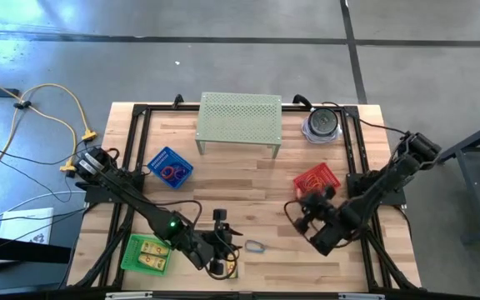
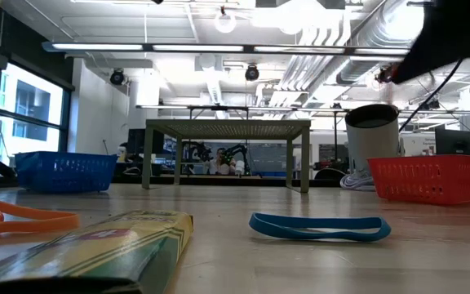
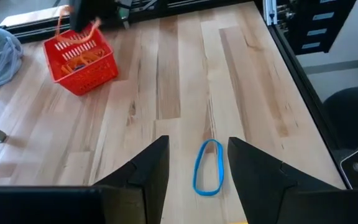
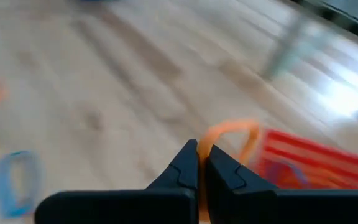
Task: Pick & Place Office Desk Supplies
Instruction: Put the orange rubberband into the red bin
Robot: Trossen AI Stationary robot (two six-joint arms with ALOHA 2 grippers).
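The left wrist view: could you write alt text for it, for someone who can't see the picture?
A blue rubber band lies flat on the wooden table, just ahead of the left gripper, whose two dark fingers stand open on either side of it. Farther off, a red mesh basket holds orange loops.

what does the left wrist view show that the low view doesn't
Only the left wrist view shows the left hand, open, its fingers either side of the blue loop, and an orange loop hanging over the red basket's rim.

Only the low view shows the whole pale green stand, the blue basket, a yellow box close to the camera, a dark round container and the room behind.

Both show the blue loop lying flat on the wooden table and the red basket.
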